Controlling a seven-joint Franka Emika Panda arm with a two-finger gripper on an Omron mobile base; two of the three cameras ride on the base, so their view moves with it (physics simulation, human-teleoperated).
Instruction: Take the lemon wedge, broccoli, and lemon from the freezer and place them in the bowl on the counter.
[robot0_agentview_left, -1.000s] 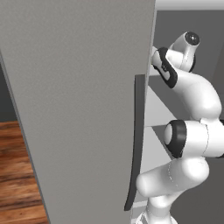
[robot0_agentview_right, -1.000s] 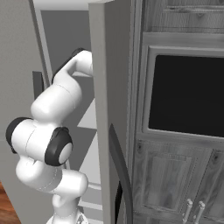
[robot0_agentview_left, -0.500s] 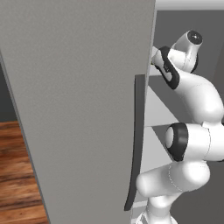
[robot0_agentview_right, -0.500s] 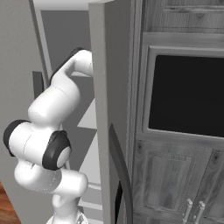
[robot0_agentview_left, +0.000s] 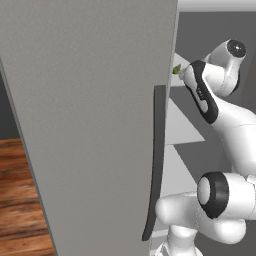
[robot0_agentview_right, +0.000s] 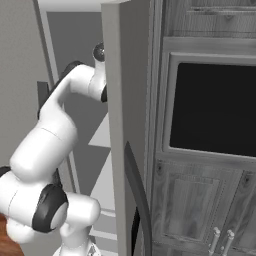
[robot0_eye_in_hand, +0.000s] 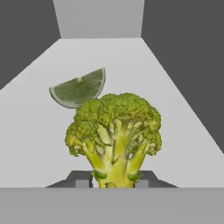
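Broccoli (robot0_eye_in_hand: 114, 135) stands right in front of my hand camera, its pale stem dropping between my two dark fingertips (robot0_eye_in_hand: 82, 180) at six o'clock of that view. My pincer (robot0_eye_in_hand: 112, 181) looks narrowed onto the stem, one tip at each side of it and no gap that I can make out, so I read it as holding the broccoli by the stem, with the florets upward. Whether the stem base sits on the shelf (robot0_eye_in_hand: 183, 131) or hangs just above it I cannot tell.

Behind the broccoli, toward eleven o'clock, lies a green citrus wedge (robot0_eye_in_hand: 79, 89) on the same pale shelf, its cut face up and its curved rind toward me. It looks apart from the broccoli, though the florets overlap its lower edge in this view. Dark walls close the shelf at left and right, and a light back wall stands at twelve o'clock.

From the left base view the freezer (robot0_agentview_left: 90, 125) door fills the left side, grey and speckled, with its dark curved handle (robot0_agentview_left: 154, 165) running down its edge. My arm reaches past that edge into the compartment, and a small scrap of green shows at its end near one o'clock. In the right base view my arm bends around behind the open door's edge.
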